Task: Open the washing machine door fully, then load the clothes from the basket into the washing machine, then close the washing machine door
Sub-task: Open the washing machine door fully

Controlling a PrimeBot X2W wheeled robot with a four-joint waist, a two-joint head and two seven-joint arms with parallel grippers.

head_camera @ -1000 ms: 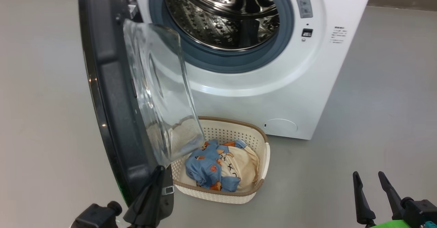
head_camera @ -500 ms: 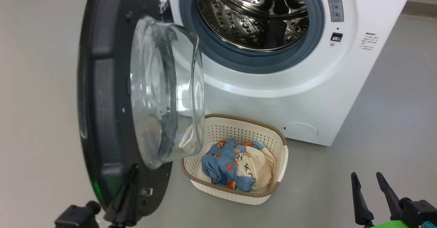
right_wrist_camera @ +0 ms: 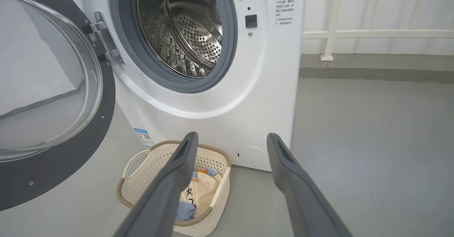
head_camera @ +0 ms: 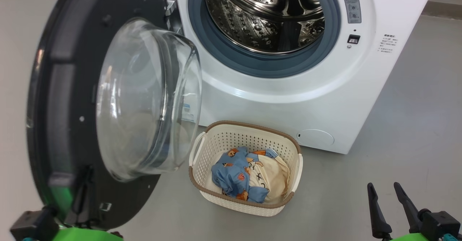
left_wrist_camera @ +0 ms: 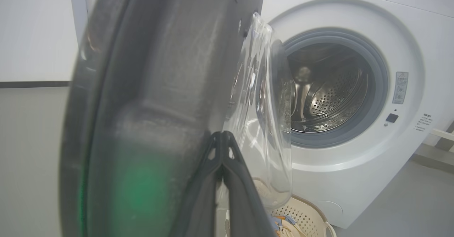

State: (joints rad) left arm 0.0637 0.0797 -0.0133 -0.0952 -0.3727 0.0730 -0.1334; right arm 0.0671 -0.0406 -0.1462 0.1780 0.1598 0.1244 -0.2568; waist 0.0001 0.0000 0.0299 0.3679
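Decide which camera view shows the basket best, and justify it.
The head view: the basket shows whole, rim, both handles and the clothes inside. In the right wrist view a finger of the right gripper crosses it. The left wrist view catches a corner at its bottom edge.

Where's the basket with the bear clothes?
In the head view the basket sits on the floor at lower centre, just in front of the washing machine, right of the open door.
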